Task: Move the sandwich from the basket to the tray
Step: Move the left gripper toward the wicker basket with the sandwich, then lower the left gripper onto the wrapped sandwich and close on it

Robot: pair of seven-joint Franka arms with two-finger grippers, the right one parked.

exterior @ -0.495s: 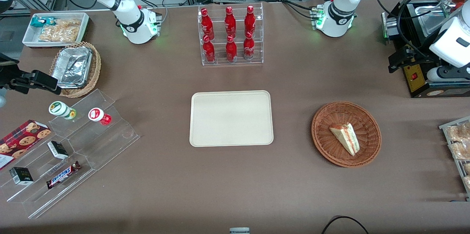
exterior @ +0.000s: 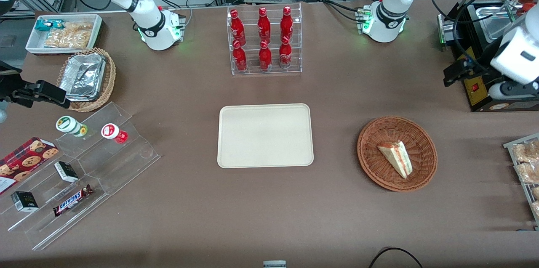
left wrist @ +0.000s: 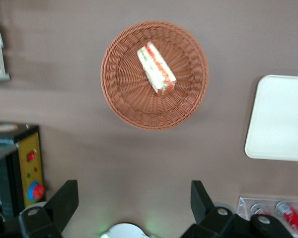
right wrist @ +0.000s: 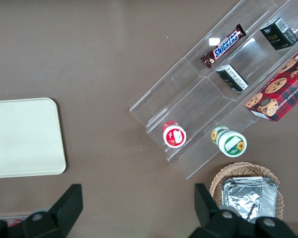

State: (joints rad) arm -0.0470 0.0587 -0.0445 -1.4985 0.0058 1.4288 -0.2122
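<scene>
While the front view hides them, wrist view shows gripper (left wrist: 131, 201) jaws spread, above table, sandwich (left wrist: 156, 69) in basket (left wrist: 119, 99).

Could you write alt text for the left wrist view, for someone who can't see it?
A sandwich lies in a round basket on a brown table, with the open end effector high above it and a tray beside.
</scene>
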